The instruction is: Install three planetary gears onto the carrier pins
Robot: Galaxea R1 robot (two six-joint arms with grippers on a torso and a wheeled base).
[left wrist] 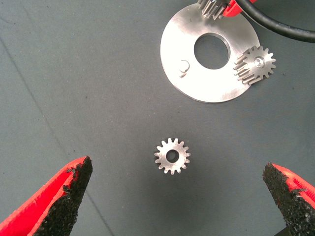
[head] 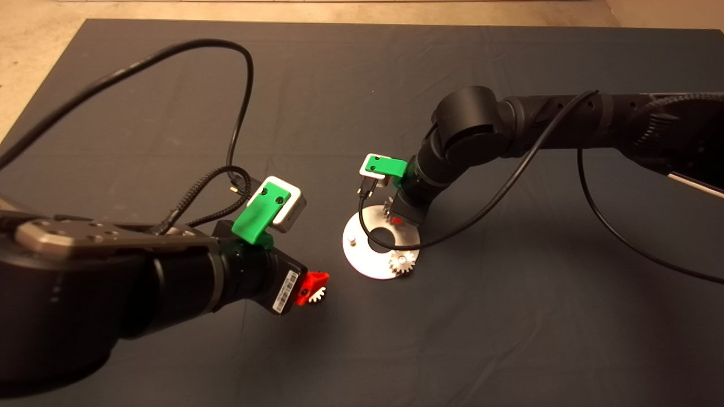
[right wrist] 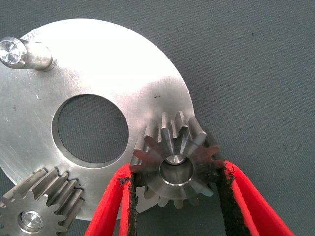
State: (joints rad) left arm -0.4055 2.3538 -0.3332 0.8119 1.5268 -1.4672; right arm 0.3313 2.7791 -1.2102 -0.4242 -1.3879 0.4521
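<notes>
Right gripper (right wrist: 174,196) clamps gear (right wrist: 174,164) on disc (right wrist: 88,73) pin; left gripper (left wrist: 177,196) wide open over loose gear (left wrist: 172,156).

Right gripper (head: 396,217) fingertips hidden behind its own wrist over disc (head: 362,263). Loose gear (head: 318,294) half-covered under left gripper (head: 314,282). Held gear (left wrist: 212,7) over disc's edge.

This looks like a robotics lab or a test workshop, not a home. A dark mat (head: 509,339) covers the work surface with a plain beige floor (head: 34,62) beyond its edge, and two black robot arms with loose cables (head: 237,113) reach over it. On the mat lie only machined metal parts: a shiny steel disc (head: 362,263) with pins and small gears.
</notes>
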